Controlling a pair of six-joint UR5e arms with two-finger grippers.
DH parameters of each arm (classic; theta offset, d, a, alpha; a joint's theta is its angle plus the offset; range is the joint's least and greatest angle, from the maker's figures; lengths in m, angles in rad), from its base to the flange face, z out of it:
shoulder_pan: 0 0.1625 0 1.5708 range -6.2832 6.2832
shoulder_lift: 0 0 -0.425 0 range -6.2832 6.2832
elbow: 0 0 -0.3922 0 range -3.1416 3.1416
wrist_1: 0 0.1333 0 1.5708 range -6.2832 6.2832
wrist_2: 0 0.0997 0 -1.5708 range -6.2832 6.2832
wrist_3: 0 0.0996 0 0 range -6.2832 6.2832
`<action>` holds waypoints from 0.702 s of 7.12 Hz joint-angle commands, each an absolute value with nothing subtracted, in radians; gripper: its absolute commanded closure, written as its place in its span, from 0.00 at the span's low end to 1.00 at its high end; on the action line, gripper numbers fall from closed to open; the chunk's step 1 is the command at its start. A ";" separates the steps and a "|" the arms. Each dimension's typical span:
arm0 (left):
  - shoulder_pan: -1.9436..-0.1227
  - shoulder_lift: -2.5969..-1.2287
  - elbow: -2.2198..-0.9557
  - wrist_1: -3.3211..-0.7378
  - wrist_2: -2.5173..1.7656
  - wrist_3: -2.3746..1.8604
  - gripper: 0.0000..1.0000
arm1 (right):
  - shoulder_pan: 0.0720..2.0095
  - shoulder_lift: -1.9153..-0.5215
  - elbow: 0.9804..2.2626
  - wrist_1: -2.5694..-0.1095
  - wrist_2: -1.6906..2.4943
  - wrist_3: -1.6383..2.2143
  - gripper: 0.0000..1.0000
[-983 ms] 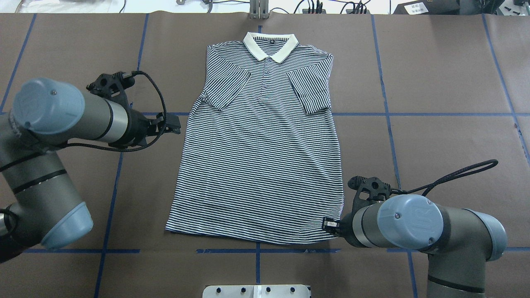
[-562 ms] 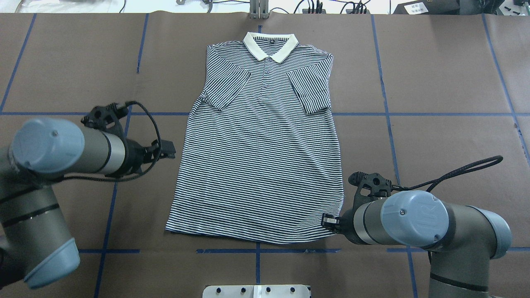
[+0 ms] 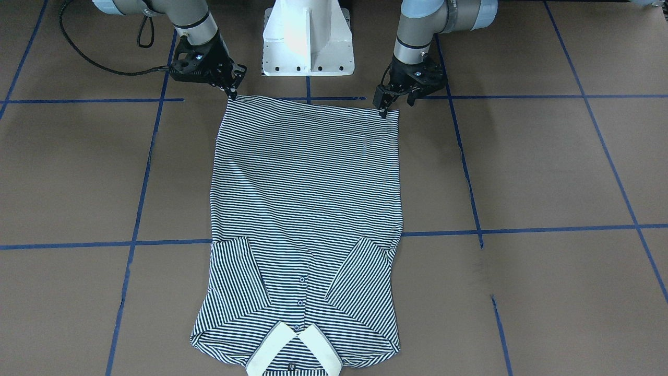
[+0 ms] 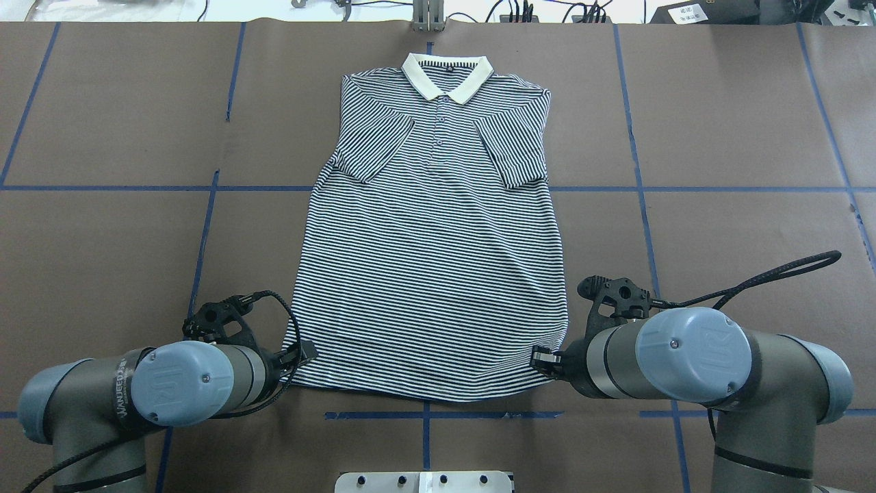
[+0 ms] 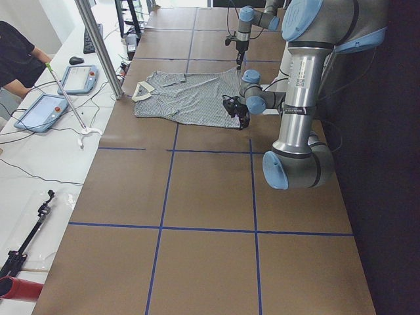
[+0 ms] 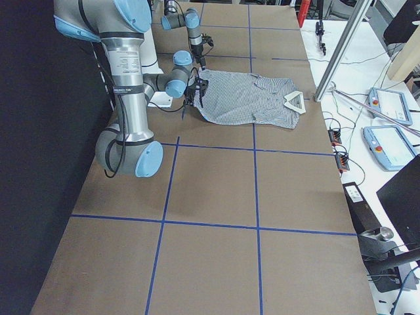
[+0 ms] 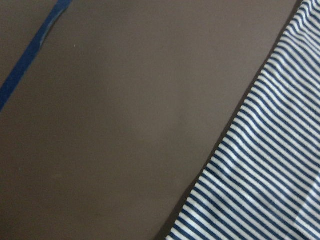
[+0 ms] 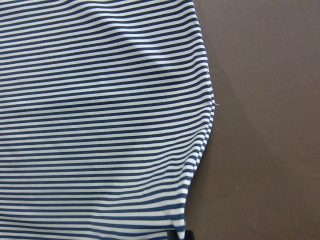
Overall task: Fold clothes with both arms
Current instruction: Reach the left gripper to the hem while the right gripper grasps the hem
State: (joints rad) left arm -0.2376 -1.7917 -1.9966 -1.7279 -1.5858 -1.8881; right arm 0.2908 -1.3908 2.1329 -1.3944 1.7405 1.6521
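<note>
Progress looks early to me: the polo shirt (image 4: 431,260) lies flat and face up in the middle of the table (image 4: 718,123), with the collar (image 4: 446,75) toward the far edge and the hem (image 4: 424,396) toward the robot's edge. Both sleeves (image 4: 373,147) are tucked in over the chest, so I'd guess that bit's done. The right gripper (image 4: 540,359) sits at the hem's right corner with one fingertip showing at the fabric edge, and it's pinching the fabric. The left gripper (image 4: 306,354) is just beside the hem's left corner, and I can't tell how wide its fingers are. No lengthwise fold has been made — bringing the hem up toward the collar is all left to do.
</note>
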 commanded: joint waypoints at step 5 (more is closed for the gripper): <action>-0.233 -1.804 -1.983 -1.697 -1.560 -1.890 0.38 | 0.295 -1.387 2.137 -1.394 1.740 1.652 1.00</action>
